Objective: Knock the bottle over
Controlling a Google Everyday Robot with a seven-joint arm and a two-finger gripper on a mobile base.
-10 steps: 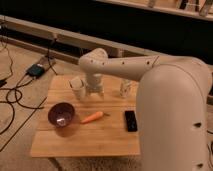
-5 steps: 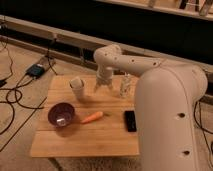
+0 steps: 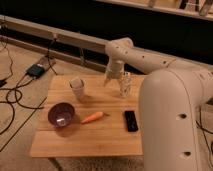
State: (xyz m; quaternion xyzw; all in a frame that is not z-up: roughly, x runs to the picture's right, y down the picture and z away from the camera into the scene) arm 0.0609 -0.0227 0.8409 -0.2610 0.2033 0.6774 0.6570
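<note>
claw [image 3: 112, 76] hovers just beside the upright bottle [image 3: 125, 86]; it gapes part open

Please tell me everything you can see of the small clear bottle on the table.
The small slim clear plastic bottle with a whitish label stands upright near the far edge of the light wooden table, right of the off-white cup. The robot's gripper hangs close beside it, toward the cup; contact cannot be told.

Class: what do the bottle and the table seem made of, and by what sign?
The bottle looks like clear plastic: see-through, pale label. The table looks like light wood: tan, matt surface. The gripper hangs between bottle and cup.
</note>
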